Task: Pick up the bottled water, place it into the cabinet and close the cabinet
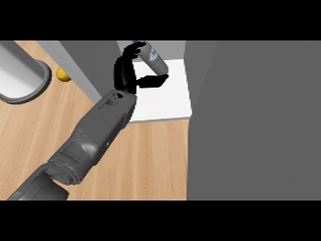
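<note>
With the bottled water [152,60] resting on the white cabinet shelf [170,101], the left hand [129,70] has its fingers spread open beside it (right hand's nowhere visible), and I'd worry it tips over if bumped.
</note>
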Tool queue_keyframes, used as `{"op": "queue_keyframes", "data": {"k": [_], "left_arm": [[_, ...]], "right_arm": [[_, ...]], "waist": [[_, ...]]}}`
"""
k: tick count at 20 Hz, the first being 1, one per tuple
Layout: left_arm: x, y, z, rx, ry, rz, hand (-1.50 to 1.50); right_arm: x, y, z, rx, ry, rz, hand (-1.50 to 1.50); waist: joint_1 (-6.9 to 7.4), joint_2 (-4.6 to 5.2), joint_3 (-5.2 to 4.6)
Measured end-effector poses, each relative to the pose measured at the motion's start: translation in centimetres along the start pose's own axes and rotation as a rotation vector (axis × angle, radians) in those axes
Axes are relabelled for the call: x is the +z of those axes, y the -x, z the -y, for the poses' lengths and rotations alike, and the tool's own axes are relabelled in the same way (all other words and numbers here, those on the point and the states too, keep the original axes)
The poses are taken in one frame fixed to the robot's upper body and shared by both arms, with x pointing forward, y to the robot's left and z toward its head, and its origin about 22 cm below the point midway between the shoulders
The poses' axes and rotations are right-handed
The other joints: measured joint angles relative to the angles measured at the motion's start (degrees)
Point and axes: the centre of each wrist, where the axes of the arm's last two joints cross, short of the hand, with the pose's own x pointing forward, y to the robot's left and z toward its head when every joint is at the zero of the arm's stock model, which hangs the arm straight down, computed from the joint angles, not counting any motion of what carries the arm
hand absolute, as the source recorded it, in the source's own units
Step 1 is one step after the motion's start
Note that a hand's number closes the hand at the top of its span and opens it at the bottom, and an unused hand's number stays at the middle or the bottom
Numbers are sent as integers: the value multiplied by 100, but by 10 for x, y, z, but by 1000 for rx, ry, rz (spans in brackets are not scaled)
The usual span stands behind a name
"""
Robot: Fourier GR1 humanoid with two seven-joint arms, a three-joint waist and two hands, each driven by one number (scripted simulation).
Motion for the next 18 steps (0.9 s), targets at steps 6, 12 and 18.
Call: {"op": "queue_keyframes", "data": {"k": [6,12,18], "left_arm": [[-7,-24,2,194,6,103,150],[-7,-38,5,442,98,182,150],[1,-44,9,539,157,200,150]], "right_arm": [[2,1,-2,-23,-8,7,-150],[1,1,-5,-51,-14,12,-150],[-1,0,-5,-43,-15,0,-150]], "waist": [[16,-2,-12],[59,-38,-10],[137,-104,-2]]}}
